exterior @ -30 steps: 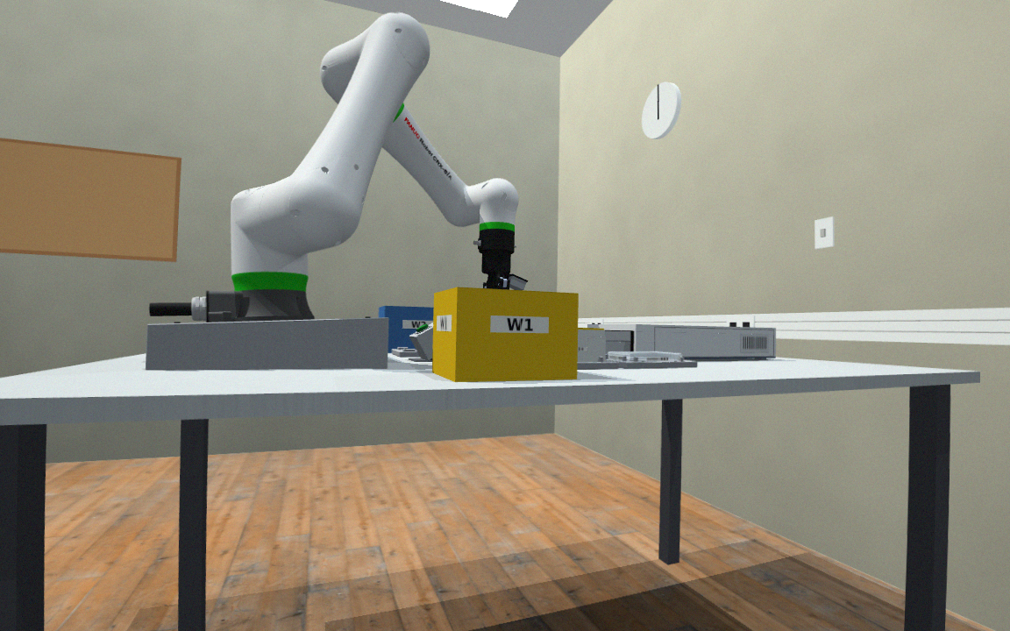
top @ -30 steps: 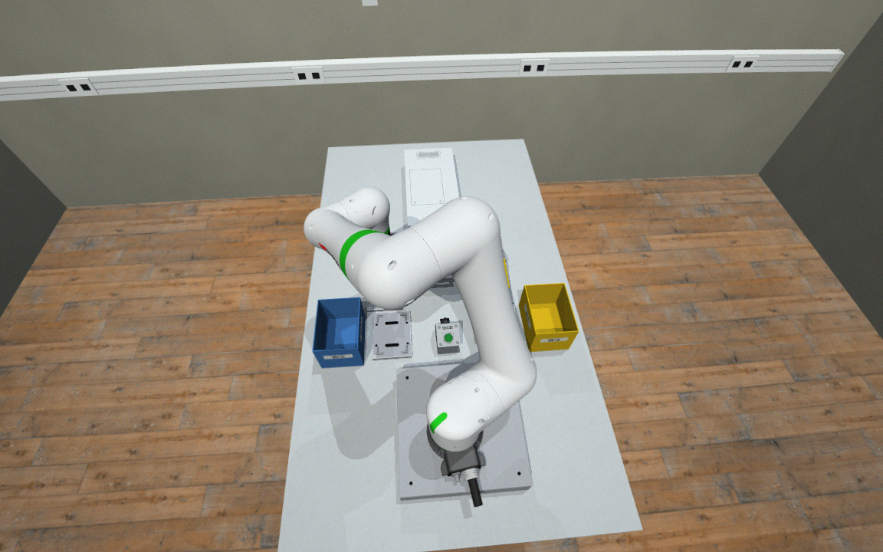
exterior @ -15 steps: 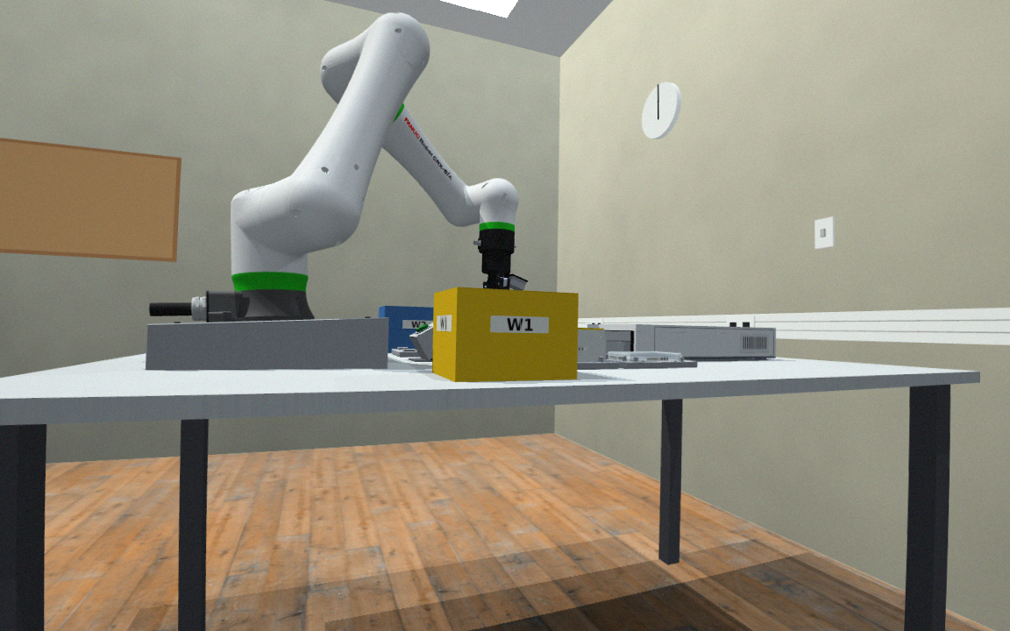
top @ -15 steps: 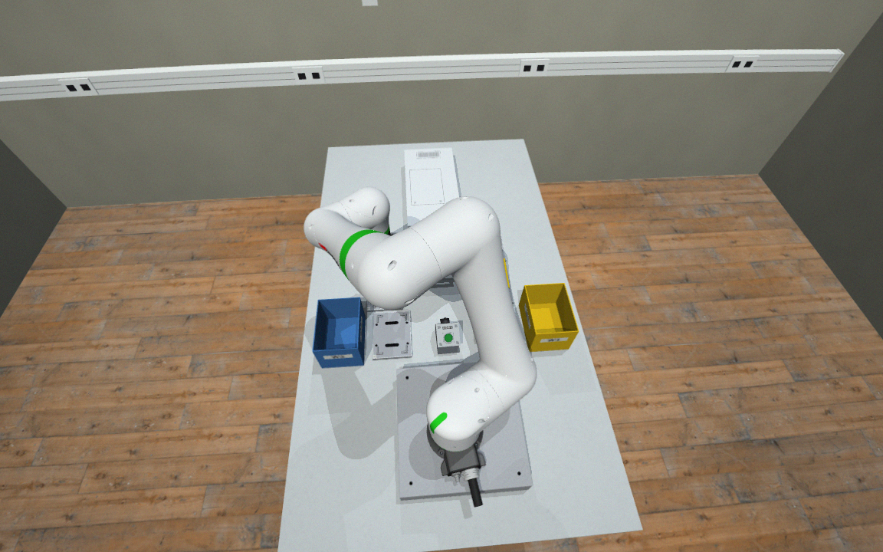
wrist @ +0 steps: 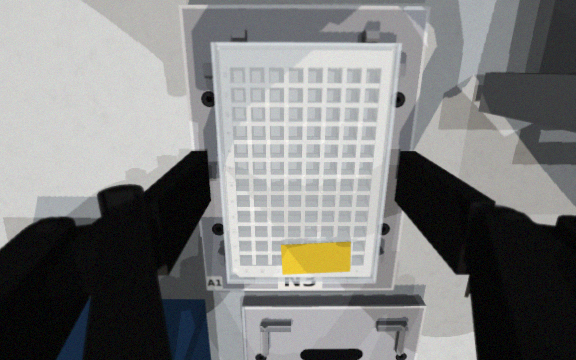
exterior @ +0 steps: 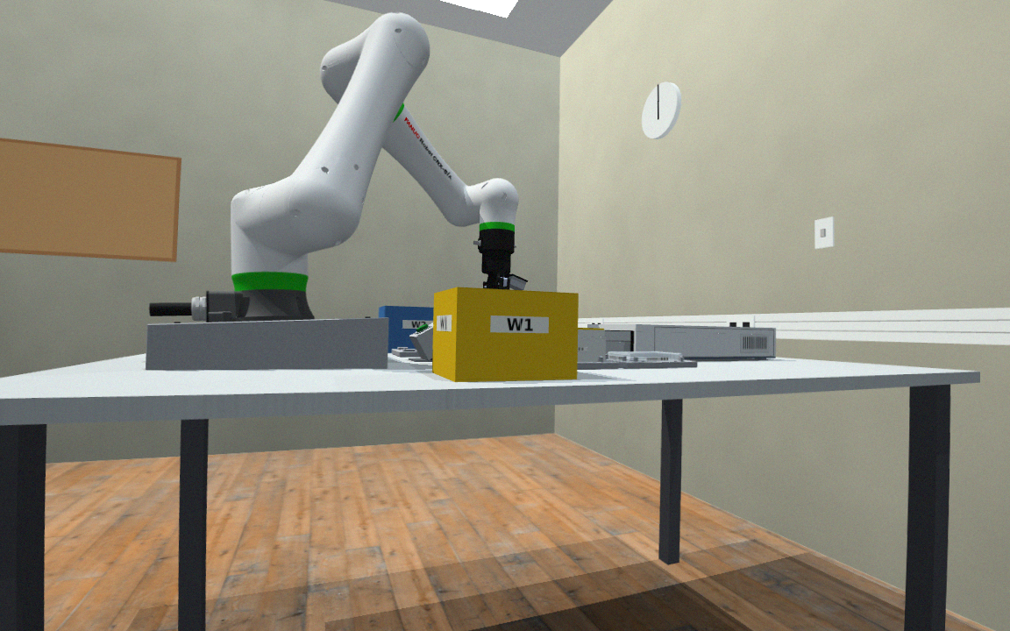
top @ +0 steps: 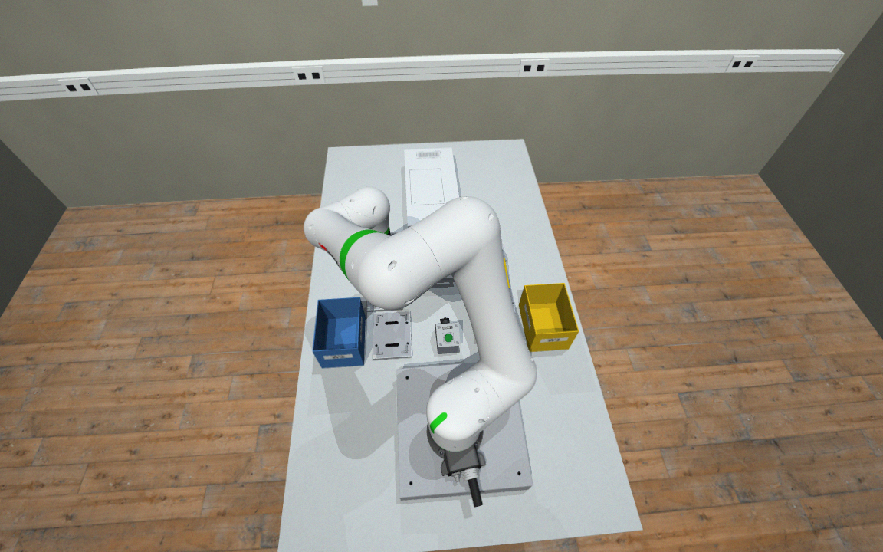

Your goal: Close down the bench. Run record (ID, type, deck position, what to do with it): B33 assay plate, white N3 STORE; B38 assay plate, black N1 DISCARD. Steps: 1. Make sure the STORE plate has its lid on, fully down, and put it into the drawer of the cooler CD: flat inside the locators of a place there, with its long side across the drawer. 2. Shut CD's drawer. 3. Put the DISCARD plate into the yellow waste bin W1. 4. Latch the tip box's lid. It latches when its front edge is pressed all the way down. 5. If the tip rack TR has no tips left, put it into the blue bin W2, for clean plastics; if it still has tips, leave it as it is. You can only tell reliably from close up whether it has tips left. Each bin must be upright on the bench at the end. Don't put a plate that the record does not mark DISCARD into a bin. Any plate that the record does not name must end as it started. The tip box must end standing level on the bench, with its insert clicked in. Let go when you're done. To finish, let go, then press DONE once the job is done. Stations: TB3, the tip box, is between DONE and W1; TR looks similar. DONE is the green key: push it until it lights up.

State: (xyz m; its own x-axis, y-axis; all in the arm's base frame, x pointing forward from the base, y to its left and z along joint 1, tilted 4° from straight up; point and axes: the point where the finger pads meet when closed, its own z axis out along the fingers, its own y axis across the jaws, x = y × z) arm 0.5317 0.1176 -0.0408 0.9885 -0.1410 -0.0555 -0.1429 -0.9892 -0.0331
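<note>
In the wrist view a white assay plate (wrist: 305, 150) with a clear lid and a yellow tag lies flat on the grey nest (wrist: 194, 55) marked N3. My gripper (wrist: 303, 176) is open. Its two black fingers stand on either side of the plate's long sides, close to the lid's edges. In the exterior view the wrist hangs low behind the yellow bin W1 (exterior: 477, 352) (top: 553, 339), which hides the fingers. In the top view the arm hides the gripper and the plate. The tip box and the black plate do not show clearly.
The blue bin W2 (top: 338, 356) (wrist: 188, 325) stands left of an empty nest (top: 390, 334) (wrist: 333, 320). The green DONE key (top: 448, 337) is beside that nest. The cooler (top: 431, 178) (exterior: 700, 341) stands at the far end of the bench. The arm's base plate (top: 417, 446) fills the near middle.
</note>
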